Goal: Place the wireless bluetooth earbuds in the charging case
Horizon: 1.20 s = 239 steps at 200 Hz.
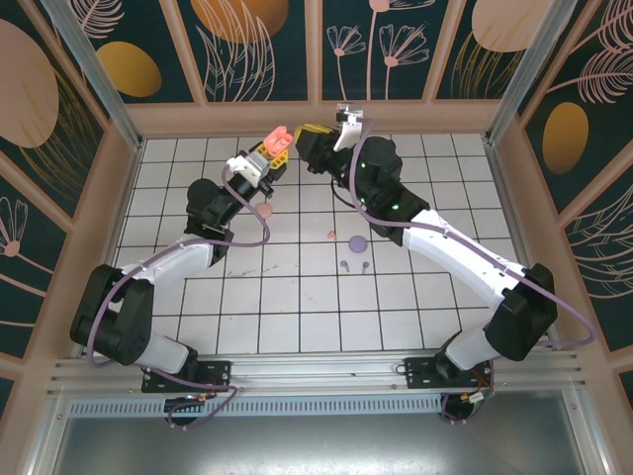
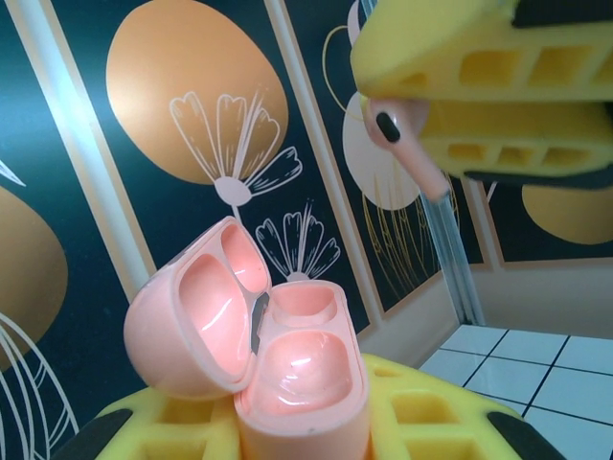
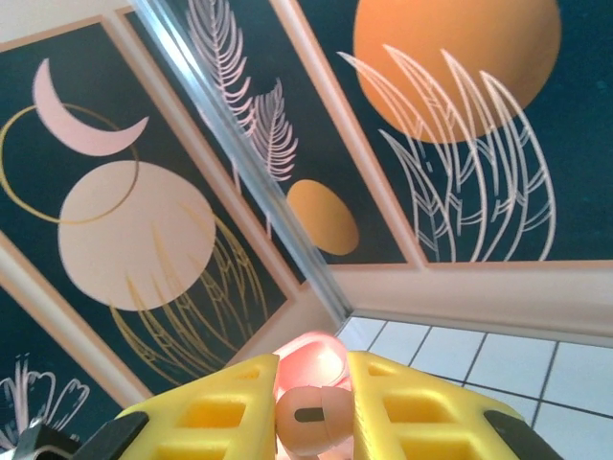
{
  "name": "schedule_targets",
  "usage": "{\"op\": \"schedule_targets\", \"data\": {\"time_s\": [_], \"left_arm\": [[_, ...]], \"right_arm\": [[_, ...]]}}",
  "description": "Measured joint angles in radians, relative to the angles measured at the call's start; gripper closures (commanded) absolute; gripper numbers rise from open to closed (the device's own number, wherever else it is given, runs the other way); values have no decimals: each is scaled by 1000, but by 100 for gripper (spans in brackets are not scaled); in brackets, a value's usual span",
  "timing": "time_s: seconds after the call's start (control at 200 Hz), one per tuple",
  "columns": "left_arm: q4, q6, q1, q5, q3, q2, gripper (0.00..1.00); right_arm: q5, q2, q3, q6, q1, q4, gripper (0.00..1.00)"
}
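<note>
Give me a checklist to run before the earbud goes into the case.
1. Lid open: ok, the lid of the pink case is swung back.
2. Both wells empty: ok.
3. Case held: ok, the left fingers clamp its base.
4. Earbud held: ok, the right fingers pinch the pale pink earbud.
5. Earbud over a well: not ok, in the left wrist view it hangs above the case and off to one side.
6. Stem aimed at a well: not ok, in the left wrist view it points off to the right of the case.
</note>
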Motion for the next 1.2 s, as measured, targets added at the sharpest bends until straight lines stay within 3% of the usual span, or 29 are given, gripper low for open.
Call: {"op": "schedule_targets", "data": {"time_s": [0.611,1.196], "left_arm": [[-8,-33,-5,34,21,5,100],[-35,-33,-6,37,32,5,100]], "right_arm": [[-166,10,-76,60,0,297,78],[-215,119,-81,101,2,352,78]]}}
